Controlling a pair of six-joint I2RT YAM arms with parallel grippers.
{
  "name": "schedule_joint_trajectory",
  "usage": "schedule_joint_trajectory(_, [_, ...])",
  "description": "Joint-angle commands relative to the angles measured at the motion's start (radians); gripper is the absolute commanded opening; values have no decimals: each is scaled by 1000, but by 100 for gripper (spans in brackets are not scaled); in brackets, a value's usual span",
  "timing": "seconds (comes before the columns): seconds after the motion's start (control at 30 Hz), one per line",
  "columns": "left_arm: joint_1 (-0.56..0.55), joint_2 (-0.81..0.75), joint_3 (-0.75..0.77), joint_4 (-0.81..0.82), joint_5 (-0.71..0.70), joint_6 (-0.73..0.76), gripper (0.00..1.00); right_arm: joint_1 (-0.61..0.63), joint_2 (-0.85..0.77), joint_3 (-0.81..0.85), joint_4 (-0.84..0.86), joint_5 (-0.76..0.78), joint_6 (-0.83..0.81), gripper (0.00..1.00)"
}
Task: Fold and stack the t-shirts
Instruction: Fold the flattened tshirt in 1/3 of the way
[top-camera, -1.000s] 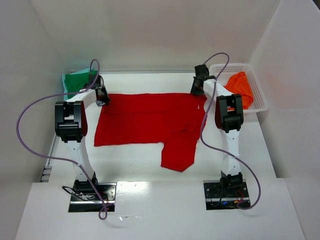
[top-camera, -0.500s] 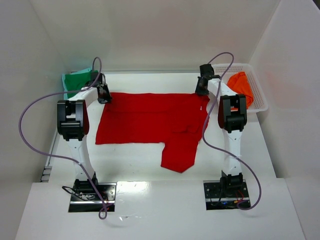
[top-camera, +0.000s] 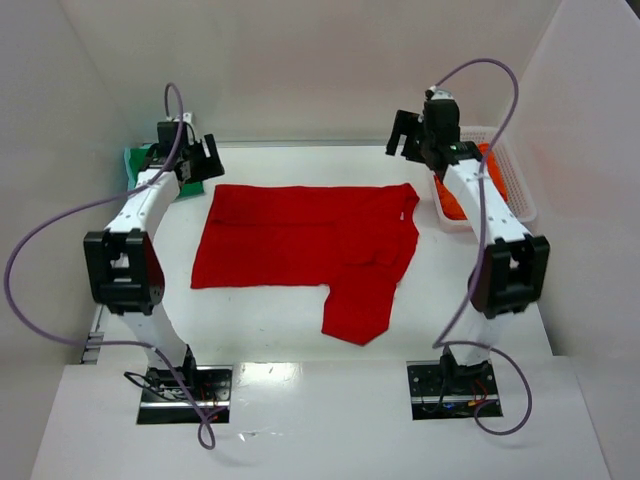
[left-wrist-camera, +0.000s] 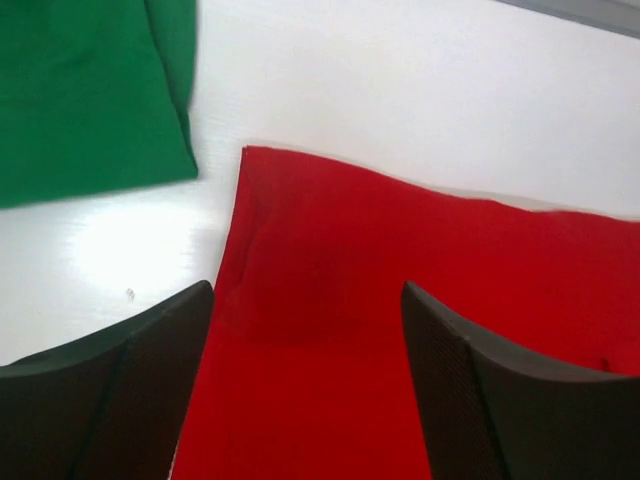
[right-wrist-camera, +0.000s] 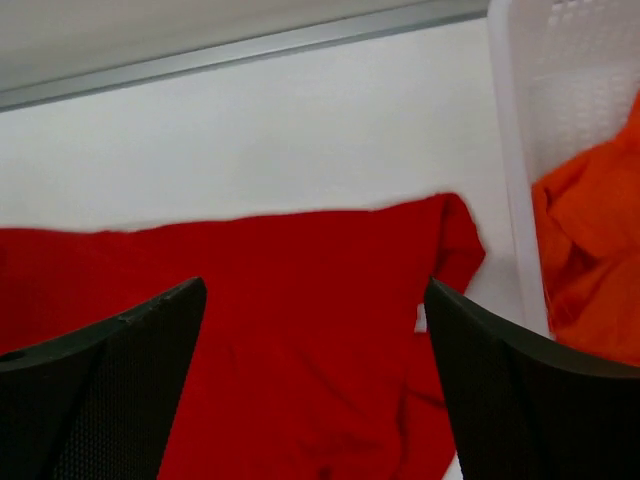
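**Both arms let go and lift**

Both grippers have risen off the cloth and opened. The left gripper hangs wide and empty over the red shirt's far left corner, and the right gripper does likewise over its far right corner. The shirt lies flat on the table. A green shirt lies just beyond the left corner, not touching it. An orange shirt sits bunched in the basket at far right.

The white bench carries a red t-shirt spread flat at its middle, with 1 flap jutting toward the near edge. A green t-shirt lies at the far left corner, just apart from the red one. A white basket stands at the far right.
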Motion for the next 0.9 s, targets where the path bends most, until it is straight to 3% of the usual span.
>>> schedule_joint_trajectory(0.0, [-1, -177, -173, 0, 2, -61, 91, 15, -176, -253, -28, 1, 95, 100])
schedule_joint_trajectory(0.17, [-1, -337, -367, -9, -42, -156, 99, 26, -419, -580, -51, -66, 257, 100])
schedule_joint_trajectory(0.33, [-1, -441, -498, 5, -17, -230, 99, 45, -536, -719, -119, -120, 347, 100])
schedule_joint_trajectory(0.6, [-1, -466, -545, -5, 10, -261, 99, 214, -463, -790, -168, -146, 476, 100])
schedule_joint_trajectory(0.87, [20, -465, -555, 5, 21, -286, 99, 253, -521, -914, -206, -60, 610, 100])
